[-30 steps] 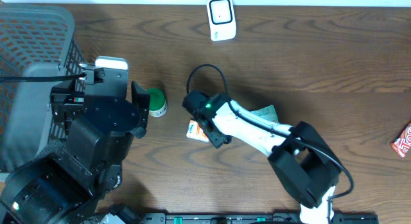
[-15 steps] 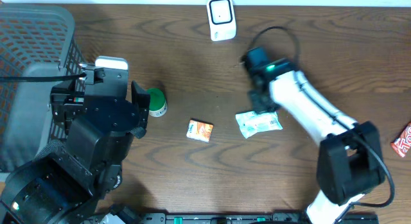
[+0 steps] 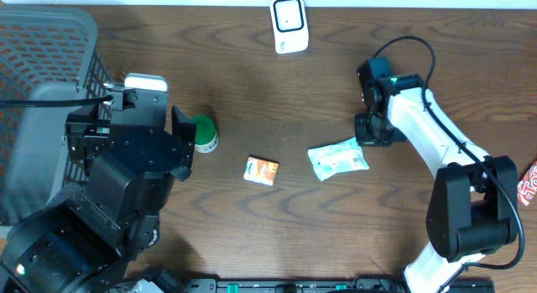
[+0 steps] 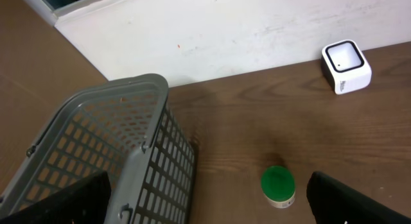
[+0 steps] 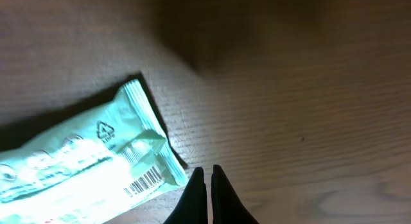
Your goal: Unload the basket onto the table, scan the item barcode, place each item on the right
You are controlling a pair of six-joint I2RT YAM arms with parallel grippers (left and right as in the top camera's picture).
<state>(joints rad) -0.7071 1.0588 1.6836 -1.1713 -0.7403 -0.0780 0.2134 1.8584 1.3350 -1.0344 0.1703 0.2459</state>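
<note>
The item, a pale green packet [image 3: 337, 159], lies flat on the wooden table. The right wrist view shows the barcode [image 5: 144, 181] printed near one end of the green packet [image 5: 77, 166]. My right gripper [image 5: 207, 169] is shut on nothing, its tips just off the packet's end. From overhead, the right gripper [image 3: 372, 129] sits just above and right of the packet. A white scanner [image 3: 288, 24] stands at the table's far edge, also visible as the scanner [image 4: 347, 65] in the left wrist view. My left gripper [image 4: 205, 211] is wide open and empty.
A green-lidded jar [image 3: 204, 132] sits by the left arm, and the jar [image 4: 278, 185] lies well below the left fingers. An orange packet [image 3: 262, 170] lies mid-table. A grey mesh basket [image 3: 42, 91] fills the left side. A red packet [image 3: 527, 184] shows at the right edge.
My right arm swung from over the orange packet up and to the right, ending beside the green packet's right end, and its jaws closed. The left arm has stayed still.
</note>
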